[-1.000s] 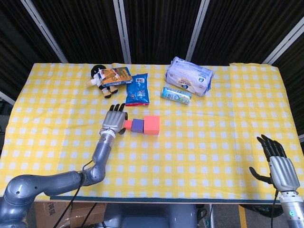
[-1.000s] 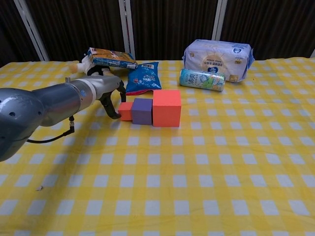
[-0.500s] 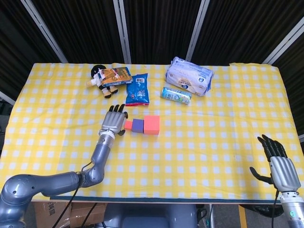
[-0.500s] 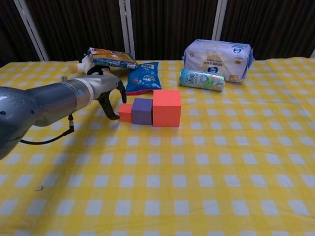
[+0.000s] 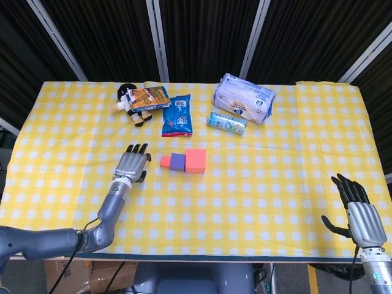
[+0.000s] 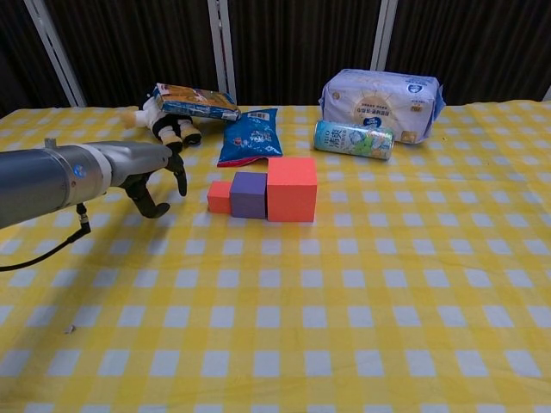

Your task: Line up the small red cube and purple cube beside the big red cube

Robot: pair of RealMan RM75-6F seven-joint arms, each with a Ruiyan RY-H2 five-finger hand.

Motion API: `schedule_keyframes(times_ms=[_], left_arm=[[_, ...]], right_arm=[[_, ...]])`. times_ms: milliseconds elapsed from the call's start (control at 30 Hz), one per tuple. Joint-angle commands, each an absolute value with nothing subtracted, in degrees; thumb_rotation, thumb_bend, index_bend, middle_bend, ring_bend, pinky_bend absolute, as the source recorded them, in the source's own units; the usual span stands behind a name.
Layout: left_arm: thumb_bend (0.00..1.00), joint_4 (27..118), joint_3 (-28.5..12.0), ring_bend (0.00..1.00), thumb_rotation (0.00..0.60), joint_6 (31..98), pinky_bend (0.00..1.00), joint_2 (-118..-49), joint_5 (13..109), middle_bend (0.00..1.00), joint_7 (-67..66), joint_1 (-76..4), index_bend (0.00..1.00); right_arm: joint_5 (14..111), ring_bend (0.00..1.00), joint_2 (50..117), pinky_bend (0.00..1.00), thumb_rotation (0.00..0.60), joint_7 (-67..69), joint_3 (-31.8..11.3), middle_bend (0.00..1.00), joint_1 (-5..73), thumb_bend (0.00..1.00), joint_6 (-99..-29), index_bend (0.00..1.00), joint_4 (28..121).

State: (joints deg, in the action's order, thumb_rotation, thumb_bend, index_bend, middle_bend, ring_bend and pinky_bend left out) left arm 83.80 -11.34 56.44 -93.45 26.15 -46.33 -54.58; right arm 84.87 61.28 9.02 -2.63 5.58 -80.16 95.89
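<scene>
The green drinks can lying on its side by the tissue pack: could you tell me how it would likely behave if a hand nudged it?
The green can lies on its side, so a nudge across its length would probably roll it. The tissue pack close behind would likely stop it rolling far that way. Its smooth, glossy wall looks rigid but possibly slippery to grip.

A yellow checked table [image 5: 257,184] carries three cubes [image 5: 184,162], snack bag [image 5: 177,115], can [image 5: 226,122], wipes pack [image 5: 244,98], plush toy [image 5: 131,104].
</scene>
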Motion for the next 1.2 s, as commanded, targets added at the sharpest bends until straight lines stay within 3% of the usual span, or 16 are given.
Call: schedule_keyframes(times_ms=[33,767,1200], left_arm=[[0.53,84.0,-11.1,0.00,0.600,56.6,0.00,-93.6,26.2,0.00,-46.3,-54.7,0.28],[0.52,80.0,-12.0,0.00,0.600,56.8,0.00,-99.5,26.6,0.00,-44.5,-57.0,0.28],[0.53,81.6,-11.6,0.00,0.600,57.3,0.00,-98.9,26.7,0.00,-45.1,-57.2,0.28]], right_arm=[[84.9,0.00,61.3,0.00,0.600,9.0,-2.7,0.00,5.6,0.34,-80.2,0.00,95.9],[85.2,0.00,61.1,0.00,0.600,9.5,-2.5,0.00,5.6,0.34,-80.1,0.00,95.8],[85.3,0.00,61.0,0.00,0.600,9.4,-2.4,0.00,5.6,0.34,-80.2,0.00,95.8]])
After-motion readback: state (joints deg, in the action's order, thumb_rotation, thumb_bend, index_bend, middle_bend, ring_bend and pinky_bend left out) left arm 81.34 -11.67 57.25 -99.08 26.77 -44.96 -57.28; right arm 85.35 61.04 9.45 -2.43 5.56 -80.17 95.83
